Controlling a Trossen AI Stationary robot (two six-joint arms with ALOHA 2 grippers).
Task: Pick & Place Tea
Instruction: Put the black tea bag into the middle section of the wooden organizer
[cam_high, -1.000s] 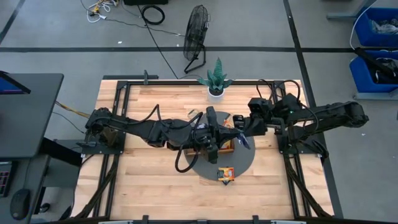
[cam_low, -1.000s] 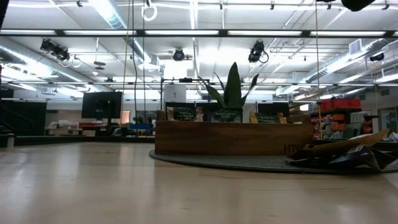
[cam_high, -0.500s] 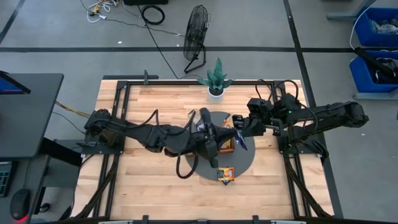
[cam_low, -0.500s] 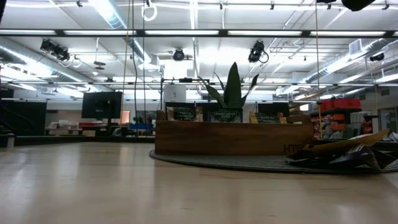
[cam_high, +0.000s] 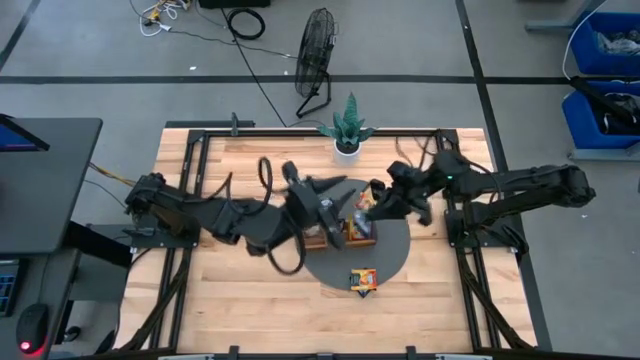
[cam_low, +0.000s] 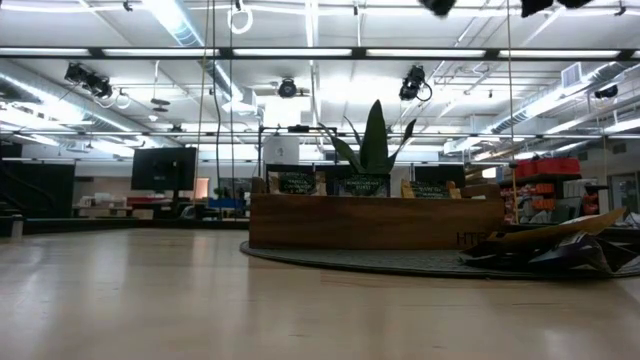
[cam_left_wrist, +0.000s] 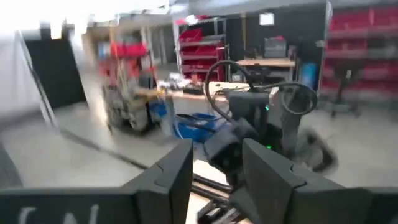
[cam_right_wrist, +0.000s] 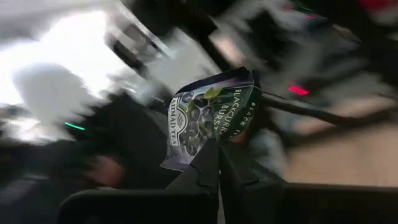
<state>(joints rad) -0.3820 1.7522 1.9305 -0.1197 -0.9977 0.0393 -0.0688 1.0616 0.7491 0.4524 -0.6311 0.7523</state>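
Two grippers are in view, and we start with the right gripper (cam_right_wrist: 217, 163): its fingers are pinched tight on the lower edge of a dark blue sachet (cam_right_wrist: 210, 117), whose label reads partly as blackcurrant. From above, we find this right gripper (cam_high: 369, 214) raised over the wooden tray (cam_high: 352, 234), with the held sachet (cam_high: 365, 226) hanging high above the tray's right end.

We note the left gripper (cam_left_wrist: 216, 167) with its fingers spread apart and nothing between them; it faces the other arm. From above, the left gripper (cam_high: 333, 222) sits over the tray's left part, close beside the right one.

We see the tray resting on a round grey mat (cam_high: 392, 258). One orange-yellow sachet (cam_high: 362, 279) lies on the mat's near edge, apart from the tray. A small potted plant (cam_high: 347, 128) stands at the table's far edge (cam_high: 210, 290).

From table height, we see sachets standing upright in the tray (cam_low: 375, 222).
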